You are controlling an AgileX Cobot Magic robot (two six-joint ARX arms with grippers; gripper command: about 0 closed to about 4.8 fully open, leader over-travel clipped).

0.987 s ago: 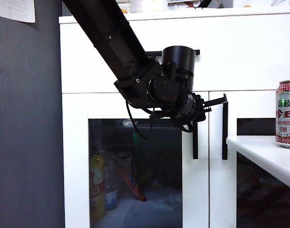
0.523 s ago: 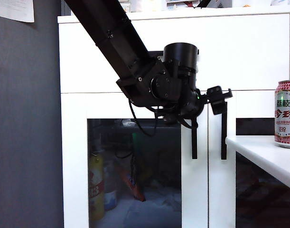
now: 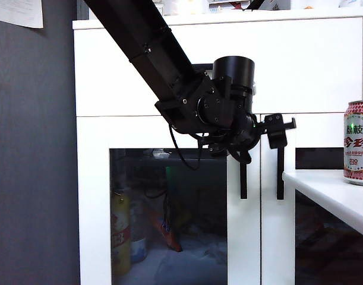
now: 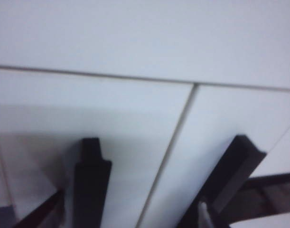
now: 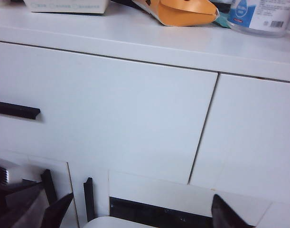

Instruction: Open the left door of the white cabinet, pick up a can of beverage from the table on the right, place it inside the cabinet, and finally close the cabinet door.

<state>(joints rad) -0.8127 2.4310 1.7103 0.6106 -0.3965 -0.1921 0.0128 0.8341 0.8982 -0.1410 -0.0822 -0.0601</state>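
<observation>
The can of beverage (image 3: 357,142), standing on the desk (image 3: 330,193) at the right of the exterior view, bears large Chinese characters on its pale band, 荔枝 above 珍珍. A paper sheet (image 3: 18,12) pinned on the dark wall carries print too fine to read, as does the bottle label (image 5: 261,12) atop the cabinet.
</observation>
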